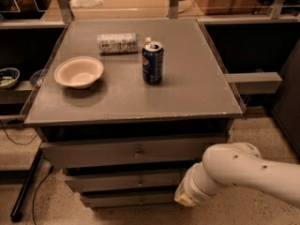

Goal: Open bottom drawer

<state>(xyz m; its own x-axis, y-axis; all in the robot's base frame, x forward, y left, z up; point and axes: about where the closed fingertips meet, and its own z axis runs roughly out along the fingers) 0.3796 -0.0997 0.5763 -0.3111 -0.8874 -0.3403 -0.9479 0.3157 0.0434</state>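
Observation:
The grey cabinet shows three drawer fronts below its top. The bottom drawer (pixel 126 199) is the slimmest one, lowest down, and its front sits flush and closed. My white arm (pixel 243 170) reaches in from the lower right. My gripper (pixel 183 199) is at the arm's end, right by the bottom drawer's right end, mostly hidden behind the wrist. Whether it touches the drawer front cannot be made out.
On the cabinet top (pixel 197 83) stand a blue soda can (pixel 153 62), a white bowl (pixel 78 72) and a lying plastic bottle (pixel 118 42). The top drawer (pixel 93 153) and middle drawer (pixel 108 182) are closed. A black pole (pixel 26 191) leans at the left on the floor.

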